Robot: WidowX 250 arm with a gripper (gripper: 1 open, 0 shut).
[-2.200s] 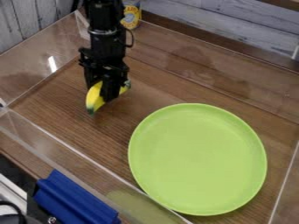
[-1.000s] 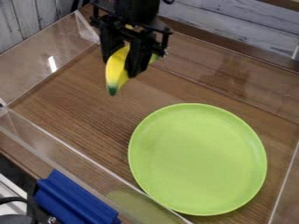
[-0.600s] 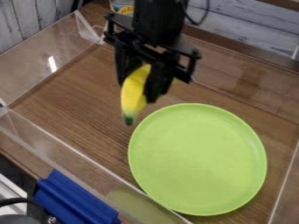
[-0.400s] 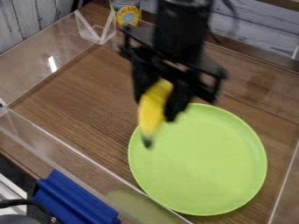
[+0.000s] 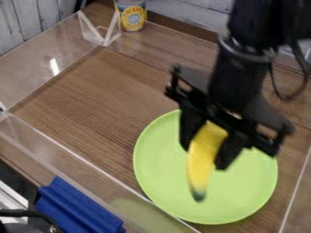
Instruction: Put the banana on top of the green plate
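My gripper (image 5: 219, 144) hangs over the middle of the green plate (image 5: 158, 159), pointing straight down, shut on the banana (image 5: 203, 162). The yellow banana dangles from the fingers with its dark tip (image 5: 197, 196) lowest, above the plate's near half. I cannot tell whether the tip touches the plate. The black arm (image 5: 253, 55) rises toward the upper right and hides the plate's far part.
Clear acrylic walls (image 5: 36, 136) ring the wooden tabletop (image 5: 104, 91). A yellow-labelled can (image 5: 131, 14) stands at the back next to a clear stand (image 5: 97, 29). A blue object (image 5: 79, 211) lies outside the near wall at lower left.
The gripper has carried the banana from above the wood at the back left, rightward and toward the camera, to a spot over the green plate. It stayed shut on the banana throughout.
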